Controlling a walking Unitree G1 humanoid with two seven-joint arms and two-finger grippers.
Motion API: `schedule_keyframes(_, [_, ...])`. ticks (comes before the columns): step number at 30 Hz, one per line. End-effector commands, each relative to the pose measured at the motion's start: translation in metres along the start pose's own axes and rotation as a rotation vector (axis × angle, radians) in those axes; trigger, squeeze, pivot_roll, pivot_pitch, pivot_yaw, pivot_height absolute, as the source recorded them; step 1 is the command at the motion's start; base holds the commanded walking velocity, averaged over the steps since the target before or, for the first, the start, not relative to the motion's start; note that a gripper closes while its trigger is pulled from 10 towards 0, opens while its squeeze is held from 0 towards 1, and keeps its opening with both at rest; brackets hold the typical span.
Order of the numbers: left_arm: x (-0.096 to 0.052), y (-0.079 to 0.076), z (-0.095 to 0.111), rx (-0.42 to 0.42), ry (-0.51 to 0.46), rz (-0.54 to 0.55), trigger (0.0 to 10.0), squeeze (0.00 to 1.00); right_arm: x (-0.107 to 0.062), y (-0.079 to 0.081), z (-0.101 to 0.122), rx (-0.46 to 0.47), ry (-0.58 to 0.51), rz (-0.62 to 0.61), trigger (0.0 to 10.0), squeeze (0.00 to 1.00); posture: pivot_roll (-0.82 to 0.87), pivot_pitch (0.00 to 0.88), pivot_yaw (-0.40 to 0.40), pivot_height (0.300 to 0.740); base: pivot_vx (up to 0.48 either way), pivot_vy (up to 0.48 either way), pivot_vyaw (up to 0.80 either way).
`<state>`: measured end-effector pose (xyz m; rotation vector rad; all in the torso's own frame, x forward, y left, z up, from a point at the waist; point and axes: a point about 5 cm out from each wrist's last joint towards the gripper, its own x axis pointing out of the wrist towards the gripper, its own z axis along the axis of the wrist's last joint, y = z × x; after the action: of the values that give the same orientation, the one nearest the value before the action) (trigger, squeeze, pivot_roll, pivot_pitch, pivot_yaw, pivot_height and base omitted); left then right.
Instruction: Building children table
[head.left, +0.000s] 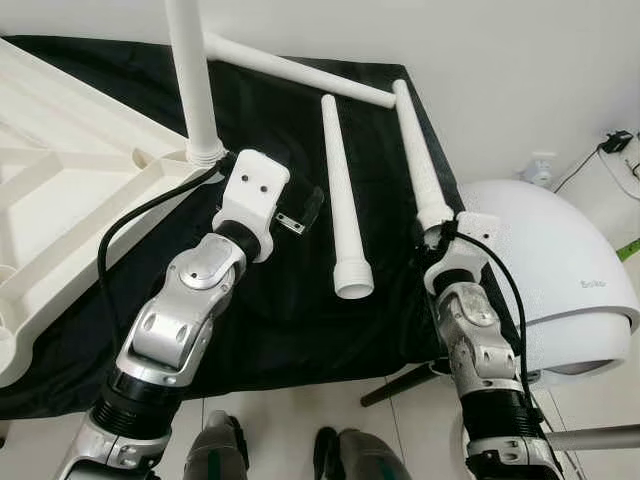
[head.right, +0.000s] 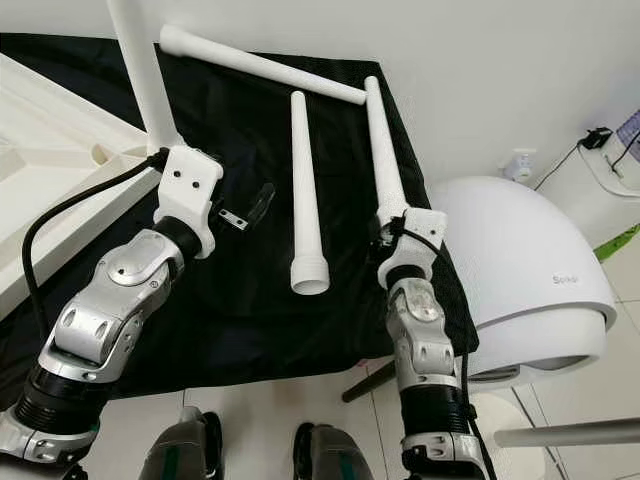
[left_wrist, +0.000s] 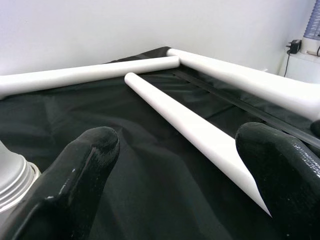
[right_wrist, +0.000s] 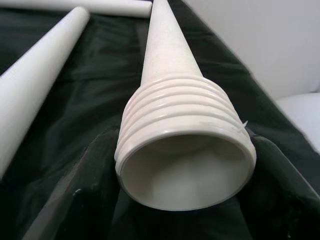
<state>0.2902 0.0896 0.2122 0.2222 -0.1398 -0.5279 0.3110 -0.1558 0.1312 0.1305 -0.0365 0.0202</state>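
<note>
The white tabletop (head.left: 60, 200) lies upside down at the left, and one white leg (head.left: 190, 80) stands upright in its corner socket. Three more legs lie on the black cloth (head.left: 270, 330): one across the back (head.left: 300, 72), one in the middle (head.left: 340, 190), one at the right (head.left: 415, 150). My left gripper (head.left: 300, 210) hovers just right of the upright leg's base, open, with nothing between its fingers (left_wrist: 85, 165). My right gripper (head.left: 436, 222) is shut on the right leg's threaded end (right_wrist: 185, 145), which rests low over the cloth.
A white domed appliance (head.left: 560, 260) stands right of the cloth, close to my right arm. A wall socket with a cable (head.left: 540, 170) is behind it. My feet (head.left: 340, 455) stand on the pale floor at the cloth's near edge.
</note>
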Motion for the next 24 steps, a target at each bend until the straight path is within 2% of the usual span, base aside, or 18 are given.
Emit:
schedule_keyframes(1, [-0.001,-0.01,0.002,0.003,-0.006,-0.098,10.0,0.0,-0.003,0.004,-0.004,0.004,0.026,0.046,10.0,0.0,0.05,0.149,-0.087,0.74,0.0,0.0,0.0])
schedule_keyframes(11, [-0.001,-0.011,0.002,-0.001,-0.004,-0.101,10.0,0.0,-0.007,0.016,-0.005,0.009,0.042,0.144,10.0,0.0,0.05,0.148,-0.087,0.74,0.0,0.0,0.0])
schedule_keyframes(14, [-0.001,-0.011,0.002,-0.001,-0.004,-0.102,10.0,0.0,-0.007,0.016,-0.005,0.011,0.04,0.141,10.0,0.0,0.05,0.146,-0.087,0.74,0.0,0.0,0.0])
schedule_keyframes(21, [-0.001,-0.012,0.002,0.0,-0.001,-0.11,10.0,0.0,-0.007,0.007,0.01,0.033,-0.067,0.073,10.0,0.0,0.05,0.145,-0.084,0.74,0.0,0.0,0.0])
schedule_keyframes(24, [-0.001,-0.012,0.002,0.001,0.0,-0.111,10.0,0.0,-0.008,0.007,0.015,0.043,-0.097,0.084,10.0,0.0,0.04,0.145,-0.085,0.74,0.0,0.0,0.0])
